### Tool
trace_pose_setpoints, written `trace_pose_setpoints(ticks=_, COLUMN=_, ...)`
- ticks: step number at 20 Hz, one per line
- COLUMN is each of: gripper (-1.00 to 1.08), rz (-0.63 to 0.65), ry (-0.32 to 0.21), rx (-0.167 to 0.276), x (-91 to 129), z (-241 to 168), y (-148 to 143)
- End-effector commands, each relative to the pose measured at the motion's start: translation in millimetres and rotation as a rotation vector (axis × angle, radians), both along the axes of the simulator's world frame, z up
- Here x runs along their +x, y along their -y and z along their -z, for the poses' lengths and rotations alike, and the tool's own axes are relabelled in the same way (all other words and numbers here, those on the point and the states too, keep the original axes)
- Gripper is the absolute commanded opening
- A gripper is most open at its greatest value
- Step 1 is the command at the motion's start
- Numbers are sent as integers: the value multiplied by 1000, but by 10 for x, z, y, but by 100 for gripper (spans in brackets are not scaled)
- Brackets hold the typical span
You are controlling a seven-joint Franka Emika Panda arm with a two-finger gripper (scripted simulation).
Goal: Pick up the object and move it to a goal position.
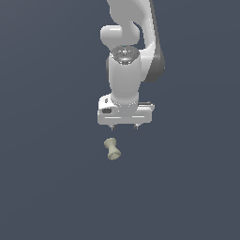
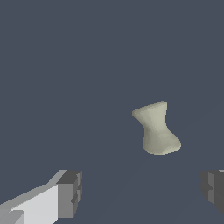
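The object [image 1: 112, 149] is a small cream-beige spool with a narrow waist, lying on the dark grey floor just below and slightly toward the exterior view's left of my white gripper [image 1: 124, 126]. In the wrist view the object [image 2: 156, 129] lies ahead of the fingers, apart from both. My gripper [image 2: 142, 190] is open: its two grey pads [image 2: 70, 192] stand wide apart with nothing between them. Only short fingertips show under the hand in the exterior view.
The white arm [image 1: 129, 42] rises behind the hand toward the top of the exterior view. A plain dark grey surface [image 1: 47, 187] surrounds the spool on all sides.
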State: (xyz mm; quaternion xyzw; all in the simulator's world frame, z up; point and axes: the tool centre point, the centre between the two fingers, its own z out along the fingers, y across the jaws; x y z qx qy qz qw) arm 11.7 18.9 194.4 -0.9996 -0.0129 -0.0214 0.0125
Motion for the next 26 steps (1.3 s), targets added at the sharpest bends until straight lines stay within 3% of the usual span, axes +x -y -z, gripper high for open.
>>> trace_pose_setpoints(ticks=1, gripper=100, rz=-20, ry=-3, rx=-3, x=22, z=55, y=40)
trace_pose_setpoints(ticks=16, gripper=100, rz=-248, ry=-31, rx=-29, x=231, z=672, y=465)
trace_pose_setpoints(ticks=26, gripper=100, rz=-306, ry=-38, rx=-32, x=267, z=838, y=576)
